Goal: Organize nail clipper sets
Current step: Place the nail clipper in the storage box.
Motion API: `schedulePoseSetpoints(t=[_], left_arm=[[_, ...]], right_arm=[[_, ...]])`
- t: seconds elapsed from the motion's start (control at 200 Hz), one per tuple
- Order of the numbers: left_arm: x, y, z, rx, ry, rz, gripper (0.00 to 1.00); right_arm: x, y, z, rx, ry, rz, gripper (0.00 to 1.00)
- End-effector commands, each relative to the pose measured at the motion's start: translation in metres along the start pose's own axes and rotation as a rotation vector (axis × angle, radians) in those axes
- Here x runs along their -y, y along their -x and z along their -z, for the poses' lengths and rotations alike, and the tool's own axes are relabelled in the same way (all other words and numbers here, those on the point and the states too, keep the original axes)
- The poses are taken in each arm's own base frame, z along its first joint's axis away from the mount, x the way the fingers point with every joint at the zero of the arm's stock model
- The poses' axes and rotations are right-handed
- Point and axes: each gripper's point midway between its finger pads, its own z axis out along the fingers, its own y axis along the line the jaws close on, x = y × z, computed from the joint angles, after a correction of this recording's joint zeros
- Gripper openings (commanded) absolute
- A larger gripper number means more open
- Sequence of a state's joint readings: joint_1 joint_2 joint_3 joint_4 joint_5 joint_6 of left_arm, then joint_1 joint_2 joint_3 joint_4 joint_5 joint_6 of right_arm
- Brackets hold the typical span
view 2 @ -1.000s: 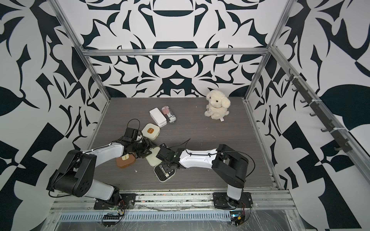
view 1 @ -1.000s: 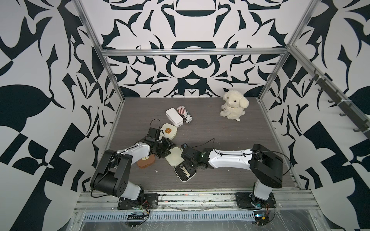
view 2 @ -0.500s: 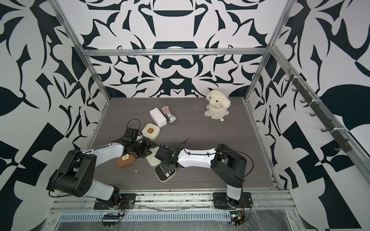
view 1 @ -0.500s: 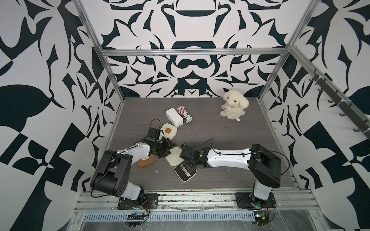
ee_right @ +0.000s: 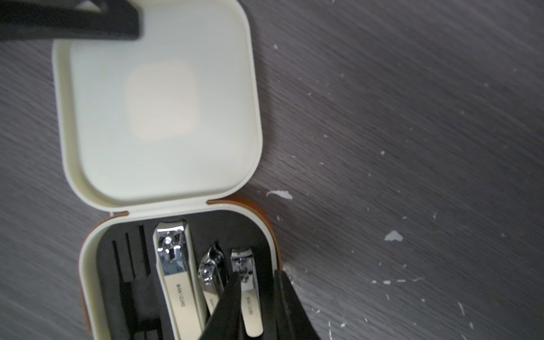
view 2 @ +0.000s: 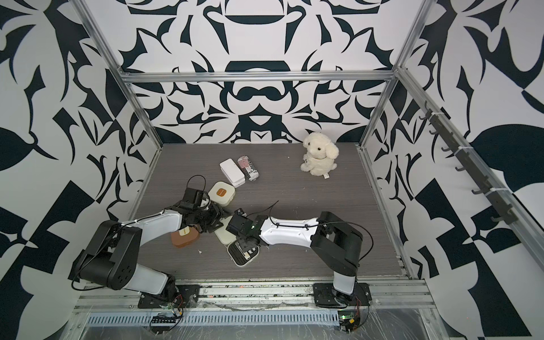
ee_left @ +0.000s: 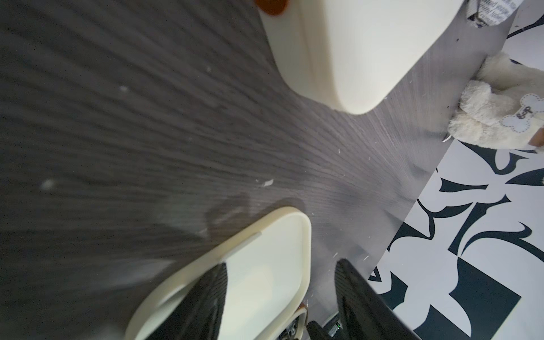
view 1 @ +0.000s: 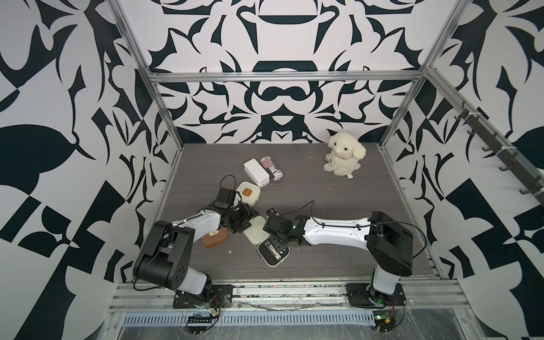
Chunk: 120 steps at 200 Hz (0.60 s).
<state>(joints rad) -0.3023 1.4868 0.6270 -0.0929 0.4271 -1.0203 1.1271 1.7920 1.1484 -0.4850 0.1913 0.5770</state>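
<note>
Field notes, remote station.

- Open cream case (view 1: 265, 241) lies near the front middle of the table (view 1: 338, 212), hinged flat. Its lid (ee_right: 159, 106) is inside-up and its base (ee_right: 117, 279) shows the black slotted insert.
- 3 metal clippers sit in the base side by side: large clipper (ee_right: 176, 279), middle clipper (ee_right: 210, 273), smallest clipper (ee_right: 247, 291).
- Right gripper (ee_right: 256, 273) is low over the base, jaws spread, 1 finger on each side of the smallest clipper. I see a gap on 1 side. I cannot tell whether the other finger touches it. The clipper lies in its slot.
- Left gripper (ee_left: 282, 263) is at the lid's far edge, jaws spread. 1 finger (ee_left: 206, 300) is over the lid's inner face and the other stands outside the rim, clear of it. The rim is between them, not pinched.
- Closed cream case (view 1: 248, 192), with an orange patch on top, sits behind the left wrist, apart from the open case.
- Tan-brown case (view 1: 214, 238) is closed, partly under the left forearm, near the lid.
- White box (view 1: 256, 172) and striped can (view 1: 272, 167) lie touching, further back.
- Plush dog (view 1: 343, 157) sits at the back right, well apart.
- White flecks are scattered on the table around the open case.
</note>
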Motion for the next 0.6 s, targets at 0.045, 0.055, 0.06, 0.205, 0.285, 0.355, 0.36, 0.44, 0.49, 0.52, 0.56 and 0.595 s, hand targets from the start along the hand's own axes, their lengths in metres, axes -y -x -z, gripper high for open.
schedulePoseSetpoints(t=[0.045,0.055,0.06,0.205,0.285,0.355,0.36,0.44,0.49,0.52,0.56,0.595], left_arm=[[-0.04,-0.009,-0.006,-0.016,0.128,0.046,0.63],[-0.04,-0.009,-0.006,-0.016,0.128,0.046,0.63],[-0.04,-0.009,-0.006,-0.016,0.127,0.046,0.63],[-0.04,-0.01,-0.005,-0.015,0.127,0.047,0.63],[-0.04,-0.009,-0.005,-0.015,0.128,0.047,0.63],[-0.039,-0.009,-0.004,-0.013,0.126,0.046,0.63],[-0.039,-0.009,-0.004,-0.013,0.127,0.047,0.63],[-0.039,-0.009,-0.005,-0.014,0.127,0.046,0.63],[-0.039,-0.009,-0.005,-0.013,0.126,0.045,0.63],[-0.038,-0.009,-0.005,-0.013,0.126,0.045,0.63],[-0.039,-0.009,-0.005,-0.015,0.127,0.045,0.63],[-0.038,-0.009,-0.005,-0.015,0.125,0.044,0.63]], right_arm=[[0.002,0.013,0.003,0.023,-0.03,-0.016,0.19],[0.001,0.013,0.004,0.024,-0.03,-0.016,0.19],[0.001,0.013,0.003,0.025,-0.029,-0.015,0.18],[-0.006,0.018,0.005,0.032,0.002,-0.018,0.15],[-0.007,0.02,0.006,0.036,0.008,-0.016,0.15],[-0.008,0.02,0.006,0.037,0.009,-0.016,0.14],[-0.008,0.02,0.007,0.038,0.01,-0.016,0.14],[-0.008,0.02,0.006,0.037,0.009,-0.018,0.13],[-0.007,0.019,0.005,0.036,0.007,-0.018,0.13],[-0.012,0.015,0.005,0.015,0.037,-0.02,0.13],[-0.012,0.012,0.003,0.007,0.037,-0.021,0.12],[-0.011,0.01,0.001,0.001,0.037,-0.024,0.12]])
